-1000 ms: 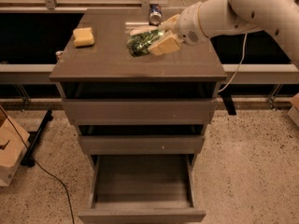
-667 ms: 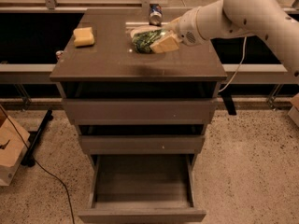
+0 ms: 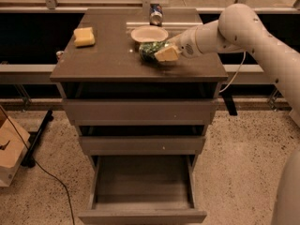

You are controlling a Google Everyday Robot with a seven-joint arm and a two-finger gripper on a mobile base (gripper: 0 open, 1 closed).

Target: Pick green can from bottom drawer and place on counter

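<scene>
The green can (image 3: 149, 51) lies on its side, low over the counter (image 3: 112, 60), right of the middle; I cannot tell whether it touches the top. My gripper (image 3: 161, 54) reaches in from the right on a white arm and is opening around the green can, with a tan finger (image 3: 167, 54) across its near side. The bottom drawer (image 3: 143, 186) is pulled open below, and its inside looks bare.
A white bowl (image 3: 149, 33) stands just behind the can. A blue-and-silver can (image 3: 156, 14) stands at the counter's back edge. A yellow sponge (image 3: 84, 36) lies at the back left. A cardboard box (image 3: 9, 151) and a black cable (image 3: 42, 172) are on the floor at left.
The arm has lowered the green can toward the counter top, in front of the bowl. The view has not moved.
</scene>
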